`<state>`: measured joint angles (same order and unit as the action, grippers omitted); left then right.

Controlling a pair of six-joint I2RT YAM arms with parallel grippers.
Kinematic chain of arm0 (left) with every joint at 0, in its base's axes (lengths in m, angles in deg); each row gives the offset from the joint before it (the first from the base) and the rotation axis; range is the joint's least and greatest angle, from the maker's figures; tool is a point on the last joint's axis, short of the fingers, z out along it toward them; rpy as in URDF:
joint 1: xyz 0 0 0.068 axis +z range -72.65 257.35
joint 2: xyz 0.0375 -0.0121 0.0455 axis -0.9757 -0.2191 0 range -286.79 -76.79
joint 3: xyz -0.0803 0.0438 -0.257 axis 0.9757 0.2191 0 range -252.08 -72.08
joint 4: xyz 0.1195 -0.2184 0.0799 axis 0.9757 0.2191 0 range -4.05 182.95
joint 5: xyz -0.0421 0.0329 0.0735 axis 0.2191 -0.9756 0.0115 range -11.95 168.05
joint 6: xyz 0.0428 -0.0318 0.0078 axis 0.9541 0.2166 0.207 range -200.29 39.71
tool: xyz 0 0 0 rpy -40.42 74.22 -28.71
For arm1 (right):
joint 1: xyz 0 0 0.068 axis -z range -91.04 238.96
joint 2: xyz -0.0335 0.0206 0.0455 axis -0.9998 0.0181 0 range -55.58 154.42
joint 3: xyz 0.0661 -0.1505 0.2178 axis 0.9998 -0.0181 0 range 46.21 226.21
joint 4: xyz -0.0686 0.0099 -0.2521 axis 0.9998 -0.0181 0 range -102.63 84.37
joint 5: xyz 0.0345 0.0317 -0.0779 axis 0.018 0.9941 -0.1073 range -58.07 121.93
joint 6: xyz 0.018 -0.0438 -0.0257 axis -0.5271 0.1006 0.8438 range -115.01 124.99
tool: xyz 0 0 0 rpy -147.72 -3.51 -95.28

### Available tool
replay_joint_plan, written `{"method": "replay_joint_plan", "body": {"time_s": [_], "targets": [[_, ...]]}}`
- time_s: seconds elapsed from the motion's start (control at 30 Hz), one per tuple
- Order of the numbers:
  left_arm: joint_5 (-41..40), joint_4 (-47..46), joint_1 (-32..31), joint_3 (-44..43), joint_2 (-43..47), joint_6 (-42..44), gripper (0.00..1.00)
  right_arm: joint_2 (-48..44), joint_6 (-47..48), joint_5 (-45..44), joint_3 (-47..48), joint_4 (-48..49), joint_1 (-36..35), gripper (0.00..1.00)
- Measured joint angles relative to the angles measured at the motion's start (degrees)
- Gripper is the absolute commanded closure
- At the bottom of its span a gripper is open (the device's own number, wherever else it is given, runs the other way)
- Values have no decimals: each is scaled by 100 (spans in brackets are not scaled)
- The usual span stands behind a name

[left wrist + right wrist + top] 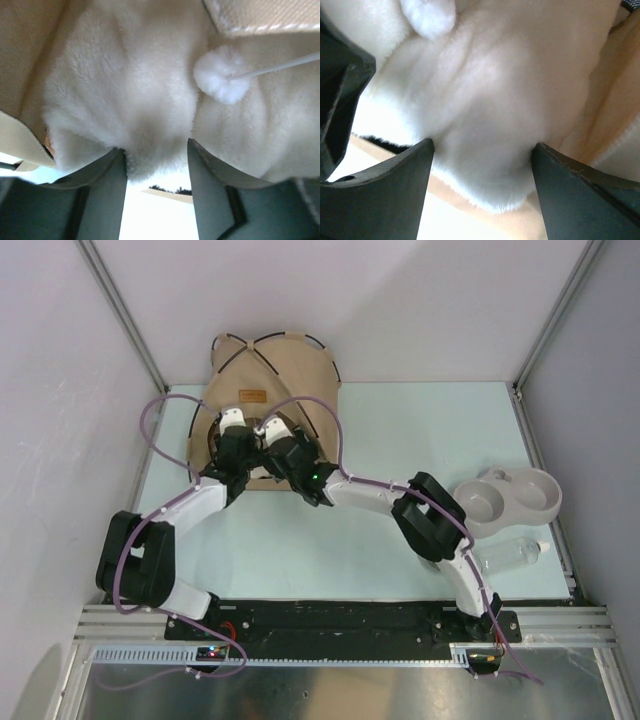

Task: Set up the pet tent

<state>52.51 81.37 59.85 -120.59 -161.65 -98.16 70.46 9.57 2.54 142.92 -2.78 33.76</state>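
Note:
The tan pet tent point(270, 365) stands at the back left of the table, black poles crossing over its top and a brown label point(251, 395) above the doorway. Both arms reach into that doorway. My left gripper point(233, 420) point(155, 147) is open, and the edge of a fluffy cream pillow point(130, 90) bulges between its fingertips. My right gripper point(270, 428) point(484, 145) is open wider, with a corner of the same pillow point(495, 90) lying loose between its fingers. A white pom-pom point(220, 77) point(430, 15) hangs on a cord over the pillow. Tan tent wall point(25, 60) point(615, 100) flanks the pillow.
A grey double pet bowl point(510, 498) sits at the table's right edge, with a clear plastic bottle point(510, 555) lying just in front of it. White walls close in the table point(420, 430) on three sides.

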Motion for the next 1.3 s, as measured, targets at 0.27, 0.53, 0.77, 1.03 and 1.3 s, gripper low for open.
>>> {"method": "replay_joint_plan", "body": {"time_s": [0.27, 0.53, 0.77, 1.03, 1.3], "targets": [[225, 245, -7, 4, 905, -37, 16, -1152, -201, 22, -850, 31, -199, 7], [398, 590, -17, 179, 1648, -238, 20, -2420, -820, 234, -1611, -11, -229, 13], [1213, 763, -31, 361, 1663, -494, 50, -3425, -1788, 431, -2437, -581, -33, 27], [1893, 328, -151, 332, 651, -776, 57, -4905, -2826, 459, -3440, -1510, 337, 28], [2017, 72, -173, -623, -1056, -822, 60, -6323, -3276, 271, -3790, -2337, 715, 28]]}}
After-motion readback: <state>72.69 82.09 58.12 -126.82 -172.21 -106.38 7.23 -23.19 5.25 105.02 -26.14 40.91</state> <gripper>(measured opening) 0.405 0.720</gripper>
